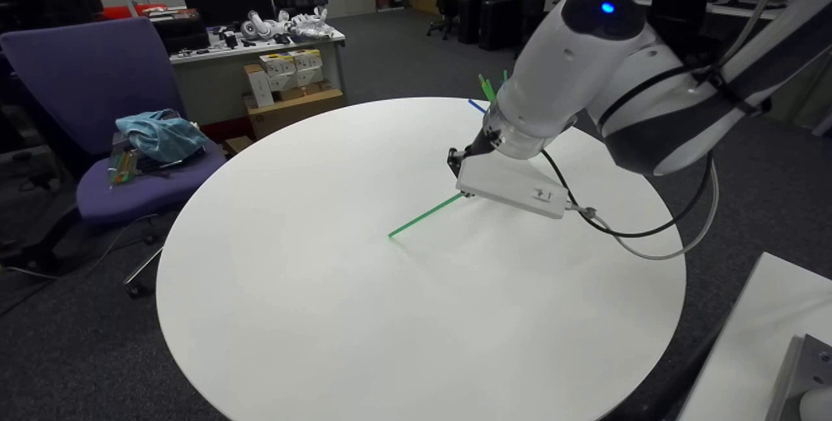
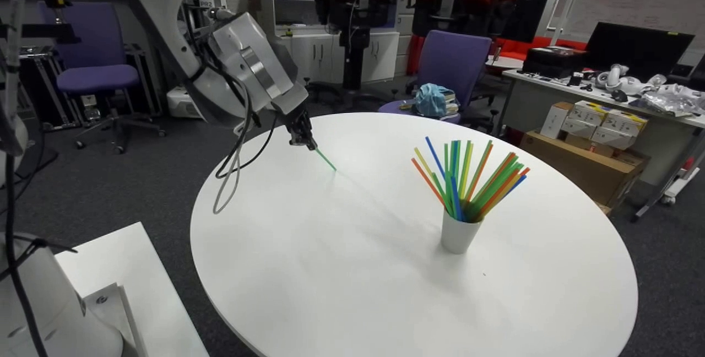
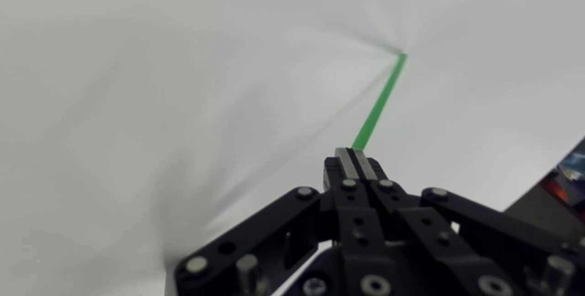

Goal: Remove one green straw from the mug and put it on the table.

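Observation:
My gripper [image 3: 352,150] is shut on one green straw [image 3: 379,104]. The straw slants out from the fingertips, and its free end meets its shadows on the white round table [image 3: 183,81], so it appears to touch the tabletop. In both exterior views the held straw [image 1: 426,215] [image 2: 326,160] is tilted, and the gripper [image 1: 464,191] [image 2: 312,146] is well above the table. The white mug [image 2: 458,237] stands upright, full of coloured straws [image 2: 473,180], well apart from the gripper. In an exterior view the arm hides the mug; only some straw tops [image 1: 487,89] show.
The table's rim [image 1: 170,343] curves round the work area. A purple chair [image 1: 97,83] with a blue cloth stands beside the table. A white side table [image 2: 126,269] carries the robot base. Cables [image 1: 637,234] hang in a loop from the arm.

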